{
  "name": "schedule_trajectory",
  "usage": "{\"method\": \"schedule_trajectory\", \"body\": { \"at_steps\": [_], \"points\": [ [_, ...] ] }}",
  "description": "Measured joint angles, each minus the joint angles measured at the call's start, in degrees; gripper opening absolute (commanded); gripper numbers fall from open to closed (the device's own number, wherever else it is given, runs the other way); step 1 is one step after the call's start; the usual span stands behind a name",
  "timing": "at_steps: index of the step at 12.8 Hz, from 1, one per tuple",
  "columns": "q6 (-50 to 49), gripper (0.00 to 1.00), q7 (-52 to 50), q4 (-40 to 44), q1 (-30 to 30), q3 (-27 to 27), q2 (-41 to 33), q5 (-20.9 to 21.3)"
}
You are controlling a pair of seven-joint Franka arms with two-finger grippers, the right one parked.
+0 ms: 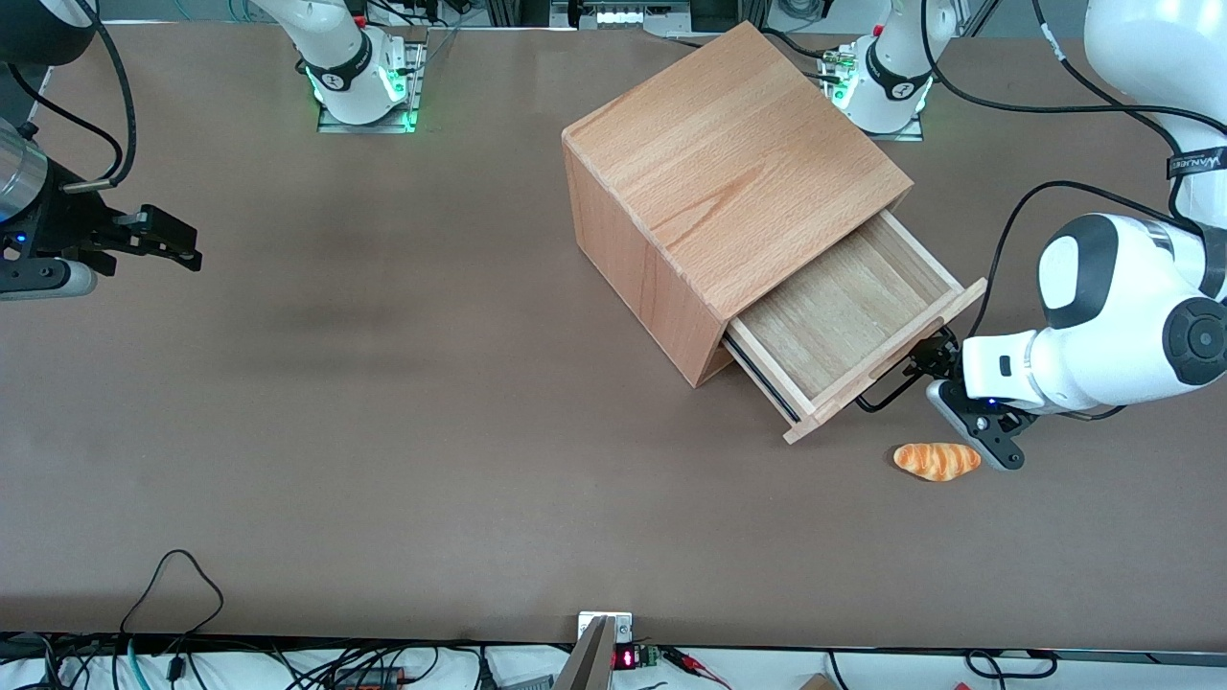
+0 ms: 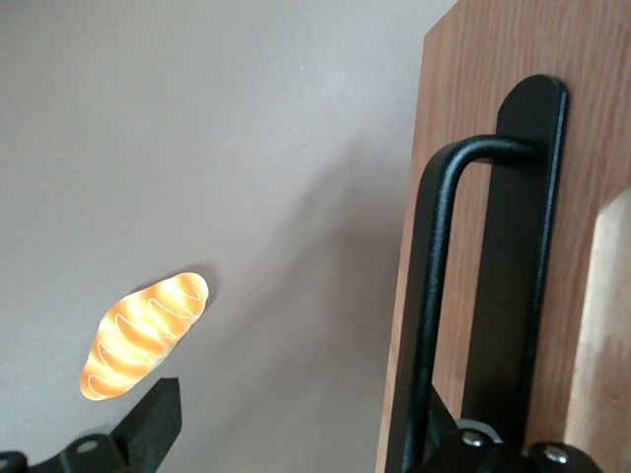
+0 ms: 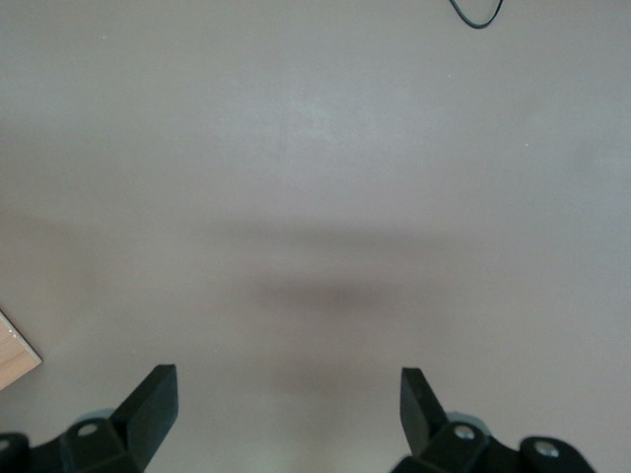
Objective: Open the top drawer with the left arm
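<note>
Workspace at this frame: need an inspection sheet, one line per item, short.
Surface: brown table, bare apart from the items below.
Job's things: top drawer pulled well out of the beech cabinet, inside empty; black bar handle on its front.
Clutter: toy bread loaf on the table in front of the drawer, clear of it.
Grippers: left arm's gripper at the handle, jaws open with one on each side of the bar.
Cables: black cable looping off the left arm; thin black loop on the table edge nearest the front camera.
Surroundings: two arm bases with green lights.
</note>
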Motion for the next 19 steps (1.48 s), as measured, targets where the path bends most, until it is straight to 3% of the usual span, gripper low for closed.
{"method": "schedule_trajectory", "body": {
  "at_steps": [19],
  "points": [
    [-9.64, 1.00, 0.00, 4.62, 1.55, 1.09, 1.20, -0.20]
  ]
}}
